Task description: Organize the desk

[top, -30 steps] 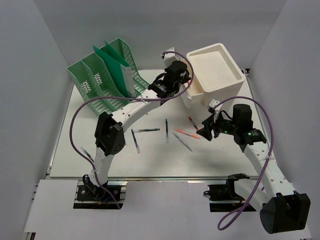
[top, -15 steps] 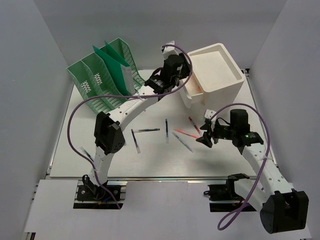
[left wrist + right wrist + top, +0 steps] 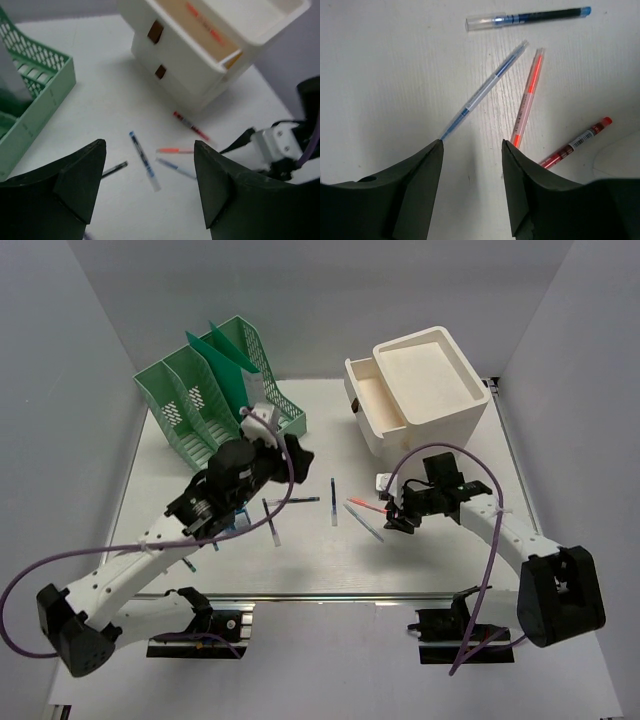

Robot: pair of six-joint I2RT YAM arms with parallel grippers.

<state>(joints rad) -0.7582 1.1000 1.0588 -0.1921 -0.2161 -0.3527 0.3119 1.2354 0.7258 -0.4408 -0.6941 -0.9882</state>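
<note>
Several pens lie loose mid-way across the white desk point(image 3: 450, 565): a blue pen point(image 3: 333, 500), an orange pen point(image 3: 527, 97), a clear blue pen point(image 3: 482, 92), a red pen point(image 3: 575, 142) and a black pen point(image 3: 292, 501). My right gripper point(image 3: 472, 142) hovers low and open over the bare desk. The clear blue pen's tip lies at its left finger and the orange pen's end at its right finger. My left gripper point(image 3: 150, 144) hangs open and empty above the desk, left of the pens. Another red pen point(image 3: 202, 22) lies in the open drawer.
A white drawer box point(image 3: 425, 390) stands at the back right, its top drawer point(image 3: 372, 405) pulled out to the left. A green file organizer point(image 3: 215, 400) fills the back left. Pale grey walls close in on both sides.
My left arm has drawn back from the drawer box to the desk's middle left, and its jaws have opened. My right gripper has dropped lower over the pens and narrowed a little.
</note>
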